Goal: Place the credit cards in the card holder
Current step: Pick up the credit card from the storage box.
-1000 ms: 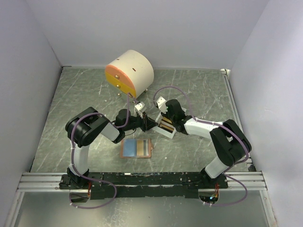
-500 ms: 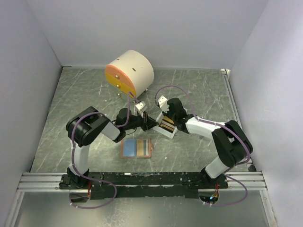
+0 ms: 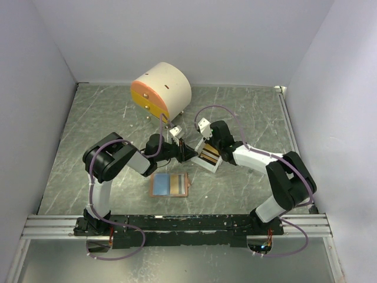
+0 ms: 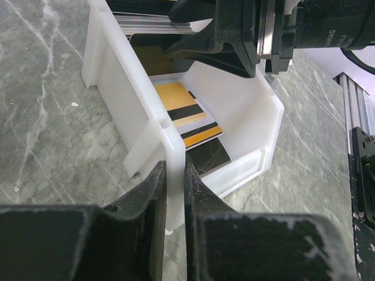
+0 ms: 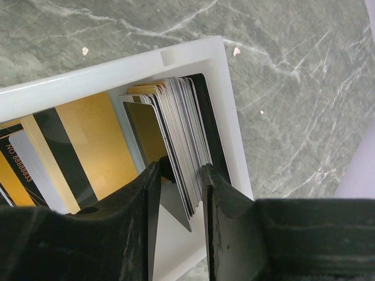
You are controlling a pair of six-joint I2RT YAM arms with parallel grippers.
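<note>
Two grippers met over one small white rectangular plastic tray (image 3: 212, 166) near the middle of the grey marble-patterned table (image 3: 253, 112).

Left gripper (image 4: 174, 190): jaws pinched shut on the tray's near wall at a corner post, one finger on each face of the white plastic.

Right gripper (image 5: 181, 196): jaws closed on a stack of thin credit cards (image 5: 184, 129) in grey, gold and black, standing on edge against the tray's end wall. Both pads touched the stack's outer faces. More cards, gold with black stripes, lay flat and overlapping on the tray floor beside the stack.

Salmon-pink folding leather-like card holder (image 3: 169, 184): open and flat on the table, on the near side of the tray, apart from it and from both grippers, between tray and arm bases. Light blue and tan showed inside it.

Room: bare table left and right of the tray. Round cream cabinet with orange-yellow drawer fronts (image 3: 162, 89) stood at the far edge by the back wall, well apart from the tray. White walls (image 3: 35, 88) closed the left, back and right sides.

Only the overhead view showed holder and cabinet; both grips were too small to read there. The left wrist view showed the pinch on the wall and the right gripper from the front. The right wrist view showed the card edges between the pads.
</note>
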